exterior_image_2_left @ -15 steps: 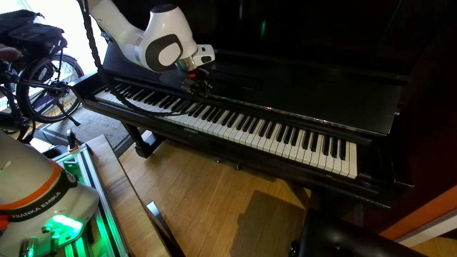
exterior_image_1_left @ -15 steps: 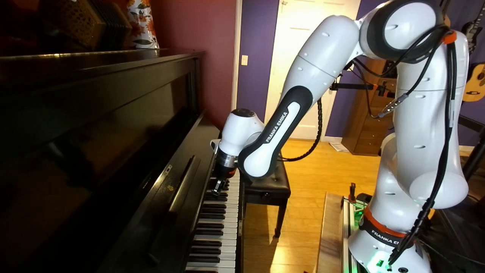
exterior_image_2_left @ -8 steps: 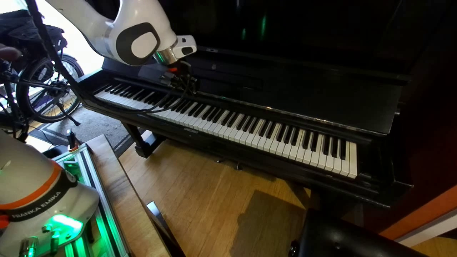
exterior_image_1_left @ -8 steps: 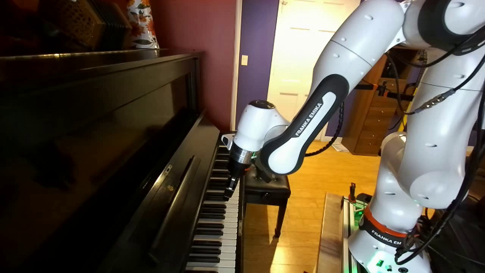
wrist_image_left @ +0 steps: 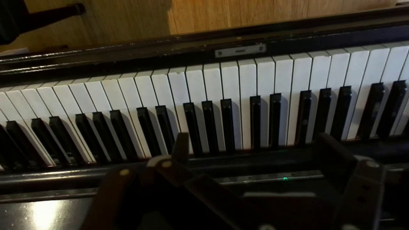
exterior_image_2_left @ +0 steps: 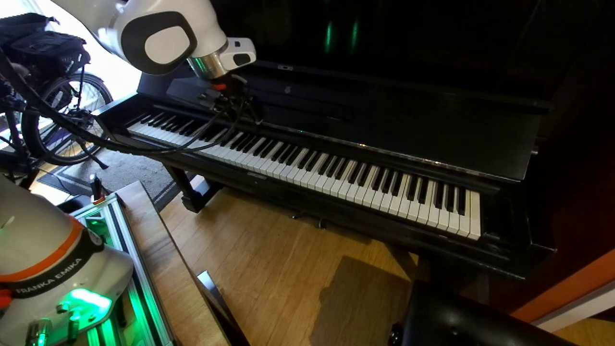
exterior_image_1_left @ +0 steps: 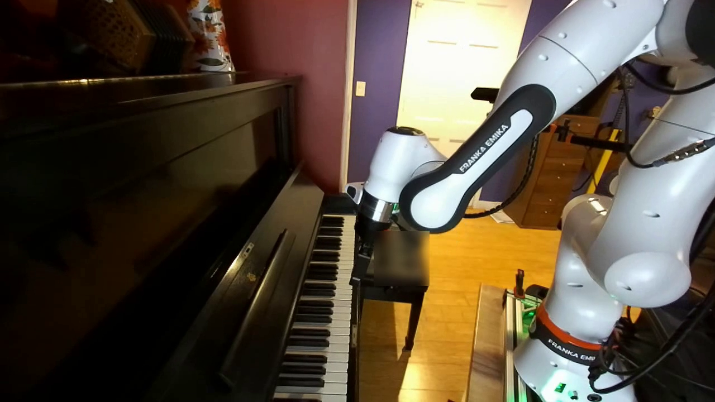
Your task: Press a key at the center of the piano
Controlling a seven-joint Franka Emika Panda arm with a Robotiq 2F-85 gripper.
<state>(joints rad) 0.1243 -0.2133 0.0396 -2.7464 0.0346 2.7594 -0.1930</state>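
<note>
Piano (exterior_image_2_left: 346,144) shows throughout; only the wrist view reveals the pincer (wrist_image_left: 254,143) parted.

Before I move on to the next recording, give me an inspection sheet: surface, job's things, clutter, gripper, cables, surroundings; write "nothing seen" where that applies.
Surface: wooden board beside the robot base.
Job's things: piano, its white and black keys exposed; none visibly pressed.
Clutter: flower-patterned container and accordion-like box on top of the piano.
Gripper: open, nothing seen held; it overlaps the keys in the wrist view, contact cannot be told.
Cables: black cable runs to the gripper, passing in front of some keys in an exterior view; touching or apart cannot be told.
Surroundings: dark bench, bicycle, wooden drawers, pale door.
</note>
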